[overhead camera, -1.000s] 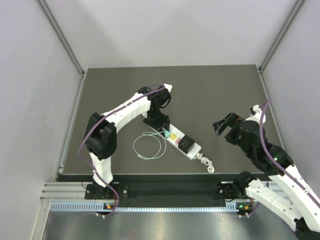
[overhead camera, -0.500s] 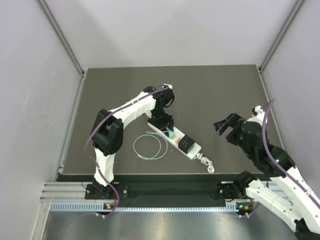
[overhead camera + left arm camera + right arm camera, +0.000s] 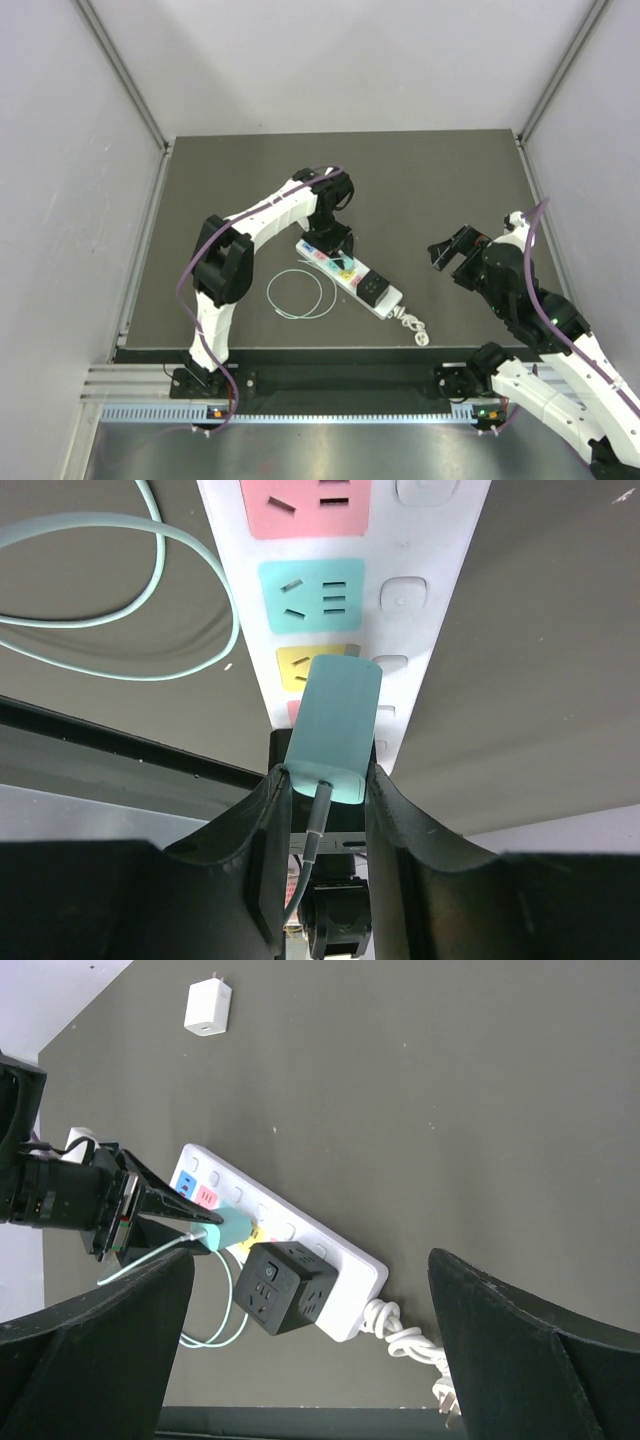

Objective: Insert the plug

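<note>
At the yellow socket [image 3: 299,664], left pincer [image 3: 325,771] grips teal plug [image 3: 338,723].

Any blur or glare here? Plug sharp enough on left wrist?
Left wrist: plug and power strip sharp, no glare, left fingers dark and underlit. Right wrist: right fingers soft dark masses in the bottom corners, strip crisp. Top: even light, faint shadows.

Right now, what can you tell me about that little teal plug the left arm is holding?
The plug is a smooth, rounded teal block, plastic by its look, with a grey collar at its rear where a thin teal cable leaves. The left end effector is shut on its sides. Its front end sits over the yellow socket of the white power strip; the prongs are hidden, so I cannot tell if they are in.
</note>
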`<state>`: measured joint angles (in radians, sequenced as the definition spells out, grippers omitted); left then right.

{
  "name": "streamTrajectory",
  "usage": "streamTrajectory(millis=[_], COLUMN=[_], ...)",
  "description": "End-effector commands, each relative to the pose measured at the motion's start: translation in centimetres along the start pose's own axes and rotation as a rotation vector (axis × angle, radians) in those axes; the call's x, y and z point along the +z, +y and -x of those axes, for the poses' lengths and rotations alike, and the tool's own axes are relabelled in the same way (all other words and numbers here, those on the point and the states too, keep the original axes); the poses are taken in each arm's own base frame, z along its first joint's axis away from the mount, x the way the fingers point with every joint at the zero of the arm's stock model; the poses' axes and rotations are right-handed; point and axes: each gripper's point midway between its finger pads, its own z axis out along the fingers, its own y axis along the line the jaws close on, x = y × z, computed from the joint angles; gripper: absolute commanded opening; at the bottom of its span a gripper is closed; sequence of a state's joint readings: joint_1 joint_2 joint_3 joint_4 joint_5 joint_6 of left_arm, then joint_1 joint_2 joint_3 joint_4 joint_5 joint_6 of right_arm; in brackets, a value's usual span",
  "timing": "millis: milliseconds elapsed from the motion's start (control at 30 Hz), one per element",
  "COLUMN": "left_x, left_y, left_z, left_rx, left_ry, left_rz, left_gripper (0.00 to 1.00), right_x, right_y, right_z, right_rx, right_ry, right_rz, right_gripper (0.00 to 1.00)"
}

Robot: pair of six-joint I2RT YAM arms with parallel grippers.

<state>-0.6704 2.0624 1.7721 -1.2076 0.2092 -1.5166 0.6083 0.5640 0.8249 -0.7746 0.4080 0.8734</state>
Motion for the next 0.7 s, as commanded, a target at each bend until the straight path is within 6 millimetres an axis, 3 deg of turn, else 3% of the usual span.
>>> streamTrajectory(millis=[0,667], left_x=[-0.4,-0.8], left_y=[-0.4,0.6], left_z=[-0.7,-1.2], left_rx=[0.024,0.044], left_ry=[0.018,-0.002], left_rz=[-0.006,0.023], left_gripper=[0.0,0.0], right_x=[-0.1,0.1], right_y=[-0.2,-0.1], right_z=[0.6,0.1], right_rx=[-0.015,0.004], right_ry=[-0.026,-0.014], right_rz=[-0.012,0.0], right_gripper=[1.0,1.0])
